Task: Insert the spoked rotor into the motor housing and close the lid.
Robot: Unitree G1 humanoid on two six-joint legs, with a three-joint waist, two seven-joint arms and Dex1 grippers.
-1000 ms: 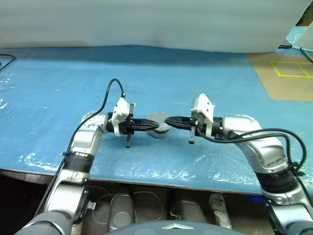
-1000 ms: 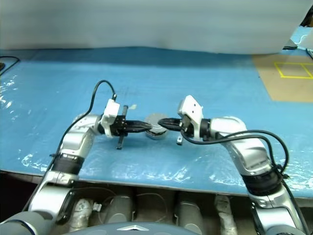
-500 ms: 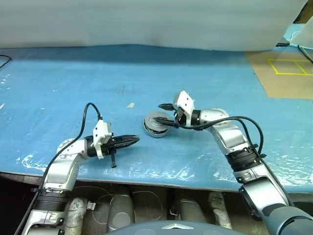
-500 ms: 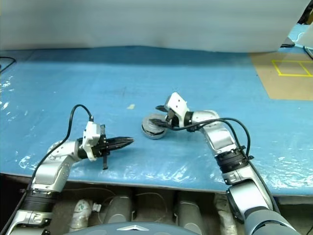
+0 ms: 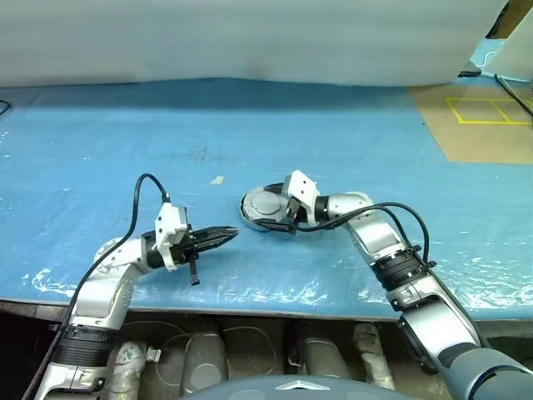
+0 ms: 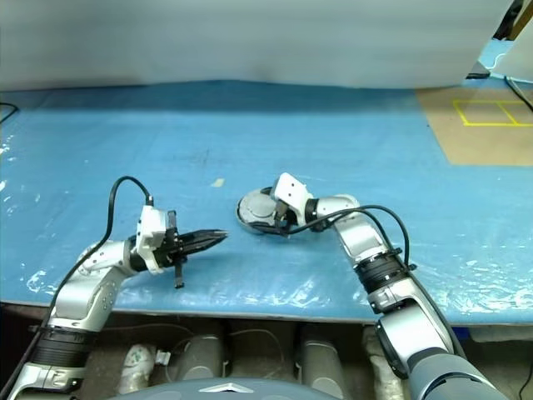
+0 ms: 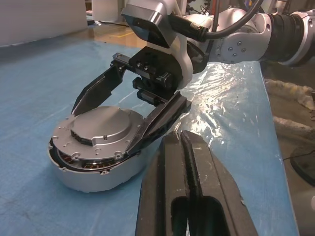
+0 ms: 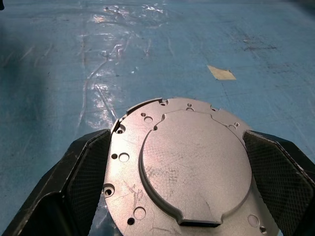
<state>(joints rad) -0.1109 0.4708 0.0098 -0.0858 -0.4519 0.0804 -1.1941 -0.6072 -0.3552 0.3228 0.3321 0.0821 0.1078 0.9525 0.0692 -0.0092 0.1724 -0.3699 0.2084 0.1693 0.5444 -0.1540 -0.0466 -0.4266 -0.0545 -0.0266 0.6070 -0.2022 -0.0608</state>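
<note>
ITEM: motor housing (image 5: 265,208) with lid (image 7: 101,125) on top, mid blue table (image 5: 350,133) | MY TOOLS: right gripper (image 7: 132,114) spread wide astride it; left gripper (image 5: 221,237) pinched shut, empty, well apart | HANDLING: judged heavy, rigid, slick metal (grasp rim sides).

Left gripper (image 5: 226,236) is closed and empty, pointing level toward the right arm. Right gripper (image 7: 129,114) has its jaws spread wide, angled slightly downward.
</note>
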